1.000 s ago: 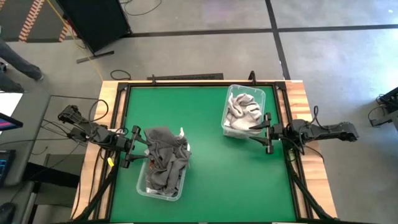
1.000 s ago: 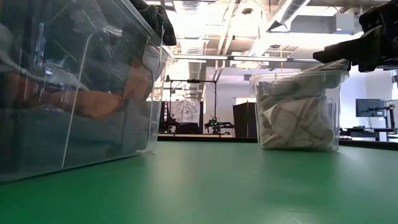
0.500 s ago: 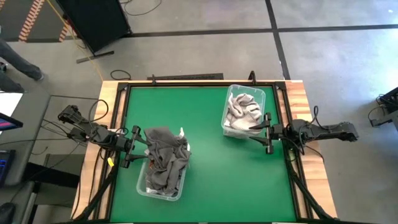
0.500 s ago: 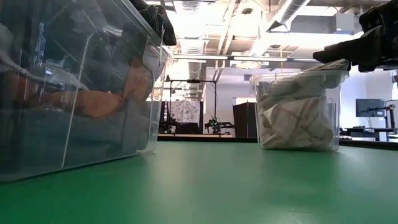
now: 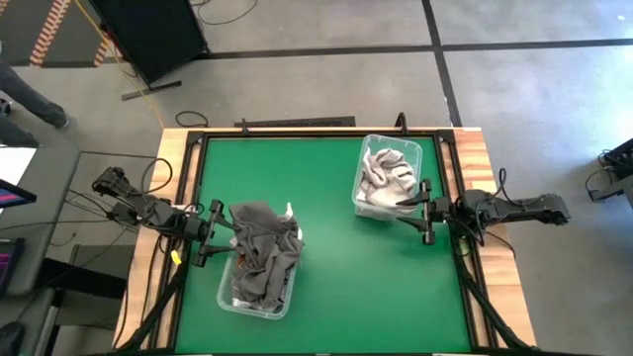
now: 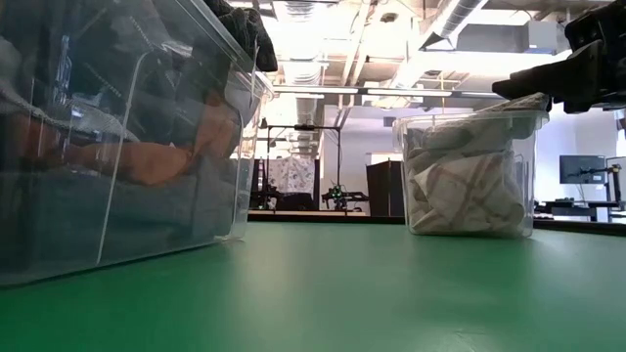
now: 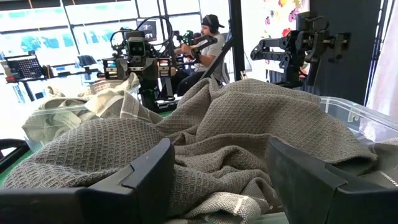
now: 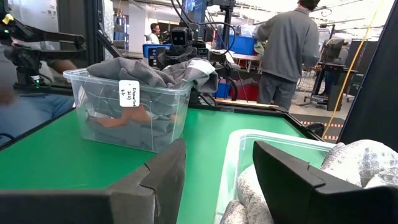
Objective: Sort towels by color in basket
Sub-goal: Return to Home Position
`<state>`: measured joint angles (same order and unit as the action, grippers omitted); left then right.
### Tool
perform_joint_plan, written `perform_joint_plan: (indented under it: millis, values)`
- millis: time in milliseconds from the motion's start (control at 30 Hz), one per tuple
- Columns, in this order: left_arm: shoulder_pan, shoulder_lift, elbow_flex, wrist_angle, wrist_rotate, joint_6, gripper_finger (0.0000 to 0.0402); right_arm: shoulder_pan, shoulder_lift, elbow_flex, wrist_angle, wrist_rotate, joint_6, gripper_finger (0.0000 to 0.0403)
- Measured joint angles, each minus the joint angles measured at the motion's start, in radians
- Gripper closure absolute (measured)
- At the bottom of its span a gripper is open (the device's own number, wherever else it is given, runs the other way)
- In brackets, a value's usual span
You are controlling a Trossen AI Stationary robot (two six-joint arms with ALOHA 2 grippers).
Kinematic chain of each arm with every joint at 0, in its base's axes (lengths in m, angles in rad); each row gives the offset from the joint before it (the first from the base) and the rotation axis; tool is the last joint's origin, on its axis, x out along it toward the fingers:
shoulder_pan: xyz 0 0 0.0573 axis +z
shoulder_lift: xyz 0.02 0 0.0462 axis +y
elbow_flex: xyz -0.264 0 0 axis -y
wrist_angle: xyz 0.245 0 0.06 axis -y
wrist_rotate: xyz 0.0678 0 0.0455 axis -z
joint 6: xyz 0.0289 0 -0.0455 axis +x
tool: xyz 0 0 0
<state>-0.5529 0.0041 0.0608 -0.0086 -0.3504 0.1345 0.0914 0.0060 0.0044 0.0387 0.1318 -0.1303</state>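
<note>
When viewed level, orange towel (image 6: 147,161) underlies grey towels (image 5: 265,247).

Premises: an open-plan robotics laboratory or workshop. From above, a green tabletop (image 5: 326,287) with wooden edging stands on a bare concrete floor (image 5: 524,89) crossed by dark lines, with cables (image 5: 223,12) trailing over it. The level view shows an unfinished ceiling with exposed ducts (image 6: 460,15) and strip lighting, and a monitor (image 6: 584,168) on a far desk. The wrist views show a seated person (image 7: 208,43) among equipment stands and a standing person (image 8: 283,53) by cluttered workbenches.
</note>
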Motion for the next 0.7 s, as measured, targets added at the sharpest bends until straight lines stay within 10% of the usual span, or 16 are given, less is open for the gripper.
perform_joint_plan:
  millis: [700]
  values:
    - [0.000, 0.000, 0.000, -0.001, 0.000, 0.000, 0.0162, 0.000, 0.000, 0.000, 0.000, 0.000, 0.000, 0.0186]
